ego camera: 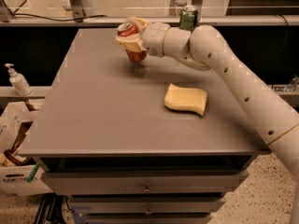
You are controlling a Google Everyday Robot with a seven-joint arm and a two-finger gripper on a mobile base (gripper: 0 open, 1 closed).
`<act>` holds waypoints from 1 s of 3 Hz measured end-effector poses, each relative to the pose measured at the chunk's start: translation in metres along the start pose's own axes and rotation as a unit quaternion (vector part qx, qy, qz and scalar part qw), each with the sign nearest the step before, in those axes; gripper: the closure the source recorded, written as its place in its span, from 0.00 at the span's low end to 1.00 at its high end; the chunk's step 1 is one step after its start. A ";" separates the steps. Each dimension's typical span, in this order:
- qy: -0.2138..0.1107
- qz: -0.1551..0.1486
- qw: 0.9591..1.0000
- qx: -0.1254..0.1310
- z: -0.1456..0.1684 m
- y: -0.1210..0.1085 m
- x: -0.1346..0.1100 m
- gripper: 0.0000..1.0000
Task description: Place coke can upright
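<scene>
a yellow sponge (pixel 186 99) lies right of centre on the grey table (pixel 93 125). over the table's far part, the gripper (pixel 129 40) clamps the coke can (pixel 136 55), slightly tilted, silver top up. at the table's far edge stands a green can (pixel 188 17).

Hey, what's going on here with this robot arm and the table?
The robot's gripper is holding the coke can, its fingers closed around it, over the far part of the grey table. The can leans a little, top end up, and is not yet released. A yellow sponge lies nearer the front, and a green can stands at the table's far edge.
</scene>
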State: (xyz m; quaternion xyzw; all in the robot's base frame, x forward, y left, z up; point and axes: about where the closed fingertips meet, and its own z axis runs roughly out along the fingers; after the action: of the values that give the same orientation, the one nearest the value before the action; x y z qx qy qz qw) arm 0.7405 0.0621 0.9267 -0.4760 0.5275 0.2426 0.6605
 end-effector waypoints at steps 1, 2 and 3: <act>0.002 0.002 1.000 0.003 -0.001 0.001 0.001 1.00; 0.002 0.004 1.000 0.006 -0.004 0.001 0.003 1.00; 0.003 0.007 1.000 0.013 -0.007 0.001 0.004 0.82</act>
State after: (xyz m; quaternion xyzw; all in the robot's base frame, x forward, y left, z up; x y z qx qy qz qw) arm 0.7376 0.0557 0.9221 -0.4647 0.5355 0.2393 0.6633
